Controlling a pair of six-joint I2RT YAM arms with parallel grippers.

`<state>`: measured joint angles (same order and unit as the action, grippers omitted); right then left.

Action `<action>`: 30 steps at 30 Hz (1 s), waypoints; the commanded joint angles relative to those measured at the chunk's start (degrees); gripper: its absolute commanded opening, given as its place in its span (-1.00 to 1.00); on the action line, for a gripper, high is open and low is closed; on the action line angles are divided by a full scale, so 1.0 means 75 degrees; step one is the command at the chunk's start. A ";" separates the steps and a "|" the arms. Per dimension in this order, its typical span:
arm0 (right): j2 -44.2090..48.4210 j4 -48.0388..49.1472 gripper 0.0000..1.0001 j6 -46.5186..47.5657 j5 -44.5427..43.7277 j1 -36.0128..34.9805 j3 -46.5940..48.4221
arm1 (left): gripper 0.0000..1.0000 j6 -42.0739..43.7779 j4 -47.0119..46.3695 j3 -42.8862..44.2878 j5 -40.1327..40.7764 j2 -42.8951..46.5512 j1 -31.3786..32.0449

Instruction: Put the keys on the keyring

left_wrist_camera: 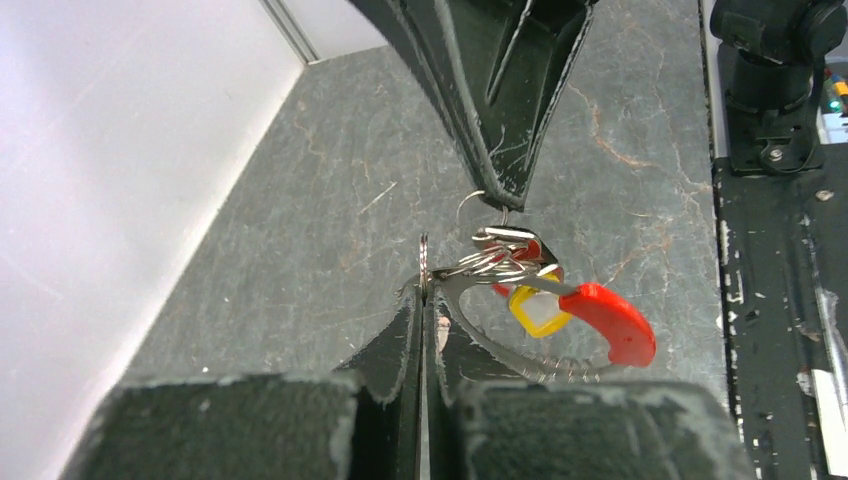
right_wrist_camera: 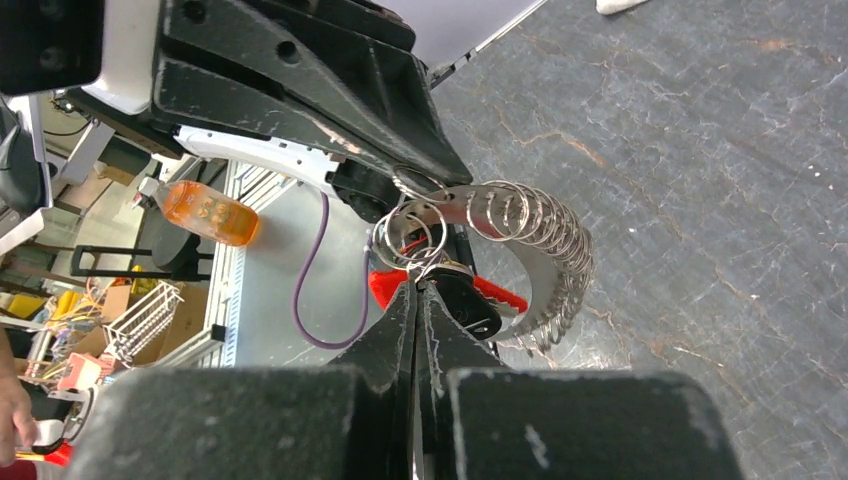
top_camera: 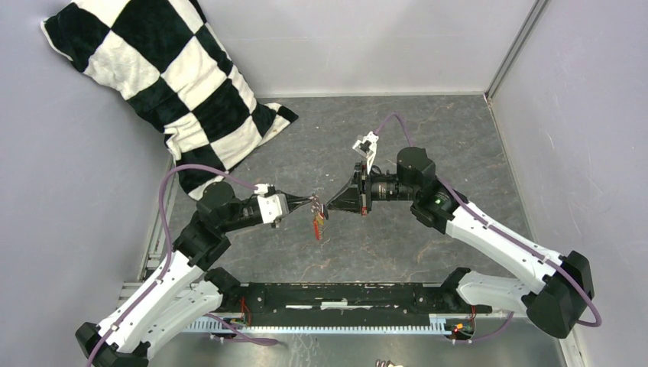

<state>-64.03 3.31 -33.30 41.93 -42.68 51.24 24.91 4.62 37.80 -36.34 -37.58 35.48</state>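
Your left gripper [left_wrist_camera: 423,288] has its jaws pressed onto the keyring [left_wrist_camera: 612,322] wire. Just beside the keyring, your right gripper [left_wrist_camera: 500,196] pinches the keys [left_wrist_camera: 540,312] by a small ring, its fingertips hiding the exact contact.

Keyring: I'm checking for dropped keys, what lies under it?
Grey tabletop shows beneath the keyring; the keys dangle from your right gripper and hide the spot directly below.

Floor: dark grey, stone-veined tabletop [top_camera: 428,138], filling the middle of the overhead frame.
Walls: plain pale lavender-grey panels [top_camera: 367,38] at left, back and right.
Corner: slim aluminium post [top_camera: 516,47], upper right.
Cushion: black-and-white checkered plush pillow [top_camera: 164,73], upper left, leaning on the wall.
Near edge: black metal rail [top_camera: 344,297], along the bottom.
Clutter: orange translucent bottle [right_wrist_camera: 205,212], left of the right-wrist frame.
Light: even and soft.
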 commanded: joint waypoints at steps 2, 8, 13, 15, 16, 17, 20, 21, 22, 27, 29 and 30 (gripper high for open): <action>-0.0142 0.0378 -0.99 -0.0243 0.0204 0.0010 0.0246 | -0.96 0.1083 -0.0588 -0.0097 -0.0483 0.0182 0.0015; -0.0217 0.0591 -0.99 -0.0306 0.0402 0.0015 0.0246 | -0.95 0.1331 -0.0534 -0.0042 -0.0789 0.0126 0.0015; -0.0293 0.0823 -0.99 -0.0417 0.0511 0.0008 0.0245 | -0.96 0.1297 -0.0374 0.0068 -0.0999 0.0058 0.0015; -0.0328 0.0969 -0.99 -0.0490 0.0554 0.0012 0.0234 | -0.95 0.1320 -0.0242 0.0103 -0.1062 0.0035 0.0015; -0.0342 0.1022 -0.99 -0.0516 0.0571 0.0014 0.0223 | -0.96 0.1320 -0.0203 0.0119 -0.1091 0.0031 0.0015; -0.0362 0.1036 -0.99 -0.0531 0.0585 0.0009 0.0222 | -0.96 0.1330 -0.0179 0.0127 -0.1109 0.0035 0.0015; -0.0365 0.1161 -0.99 -0.0592 0.0664 0.0016 0.0165 | -0.96 0.1332 -0.0109 0.0148 -0.1108 0.0051 0.0015; -0.0357 0.1211 -0.99 -0.0637 0.0673 0.0012 0.0135 | -0.96 0.1342 -0.0083 0.0158 -0.1094 0.0060 0.0015; -0.0359 0.1214 -0.99 -0.0654 0.0678 0.0020 0.0118 | -0.96 0.1343 -0.0053 0.0165 -0.1096 0.0068 0.0027; -0.0380 0.1237 -0.99 -0.0671 0.0655 0.0009 0.0088 | -0.95 0.1337 -0.0038 0.0147 -0.1152 0.0113 0.0023; -0.0392 0.1242 -0.99 -0.0691 0.0667 0.0016 0.0082 | -0.96 0.1332 -0.0013 0.0168 -0.1155 0.0113 0.0024; -0.0392 0.1240 -0.99 -0.0691 0.0684 0.0014 0.0068 | -0.95 0.1332 0.0014 0.0176 -0.1165 0.0114 0.0019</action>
<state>-66.81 9.63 -37.76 46.02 -42.68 51.22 32.69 4.71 37.12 -43.70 -37.32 35.48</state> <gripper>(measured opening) 0.006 0.035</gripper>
